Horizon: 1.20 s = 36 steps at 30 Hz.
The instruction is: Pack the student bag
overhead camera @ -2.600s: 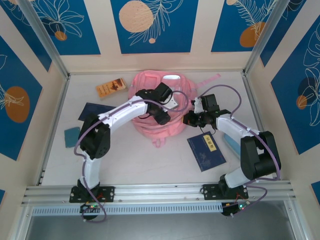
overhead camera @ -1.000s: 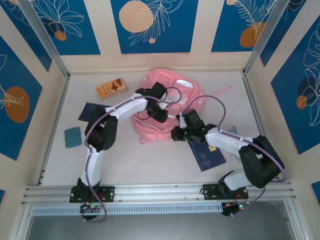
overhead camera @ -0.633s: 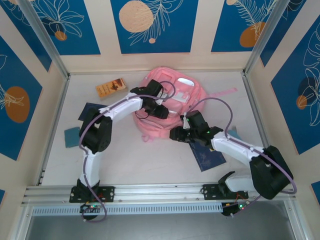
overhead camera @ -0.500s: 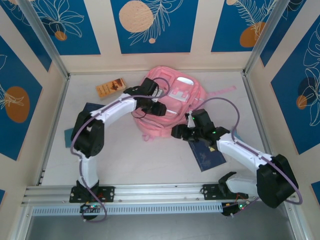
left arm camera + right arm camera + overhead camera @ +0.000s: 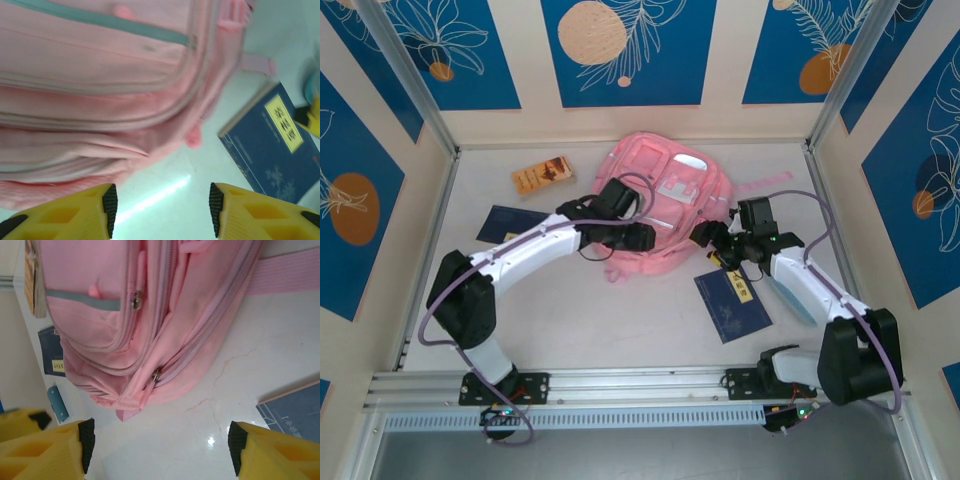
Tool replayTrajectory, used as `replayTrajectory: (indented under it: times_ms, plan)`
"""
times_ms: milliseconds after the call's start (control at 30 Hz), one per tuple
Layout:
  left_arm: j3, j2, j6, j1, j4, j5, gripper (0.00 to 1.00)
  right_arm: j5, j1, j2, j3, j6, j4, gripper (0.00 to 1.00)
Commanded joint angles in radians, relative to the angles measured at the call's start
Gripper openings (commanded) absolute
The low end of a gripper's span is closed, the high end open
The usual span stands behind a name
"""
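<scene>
Jaws parted, left gripper (image 5: 161,212), right gripper (image 5: 160,447), both empty beside student bag (image 5: 100,65)

Book (image 5: 732,305) right of student bag (image 5: 672,243)

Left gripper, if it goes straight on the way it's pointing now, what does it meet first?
The left gripper would probably meet bare table, just short of the backpack. Depth is unclear; a flatter line could reach the backpack first. The blue book lies off to one side.
</scene>
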Motion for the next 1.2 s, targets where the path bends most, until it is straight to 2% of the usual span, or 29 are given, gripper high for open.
replayTrajectory:
  times_ms: [0, 133, 333, 433, 600, 800, 1067, 1167]
  plan:
    - [0.021, 0.027, -0.025, -0.056, 0.027, -0.036, 0.5, -0.085, -0.032, 0.05, 0.036, 0.019, -0.045, 0.73]
    - [0.065, 0.098, -0.029, -0.104, 0.043, -0.046, 0.46, -0.129, -0.063, 0.114, 0.057, 0.039, -0.037, 0.72]
    - [0.154, 0.205, -0.019, -0.136, 0.022, -0.073, 0.36, -0.136, -0.076, 0.253, 0.135, 0.065, -0.041, 0.63]
    - [0.182, 0.235, -0.036, -0.14, -0.005, -0.115, 0.31, -0.125, -0.075, 0.323, 0.184, 0.066, -0.05, 0.55]
    - [0.196, 0.258, -0.048, -0.14, -0.014, -0.113, 0.3, -0.118, -0.071, 0.4, 0.238, 0.067, -0.047, 0.42]
    - [0.202, 0.271, -0.041, -0.14, -0.03, -0.097, 0.28, -0.118, -0.054, 0.446, 0.273, 0.081, -0.05, 0.34]
    - [0.202, 0.281, -0.032, -0.14, -0.045, -0.097, 0.27, -0.119, -0.036, 0.49, 0.291, 0.106, -0.056, 0.32]
    - [0.198, 0.28, -0.028, -0.14, -0.054, -0.107, 0.27, -0.123, -0.028, 0.498, 0.3, 0.101, -0.06, 0.18]
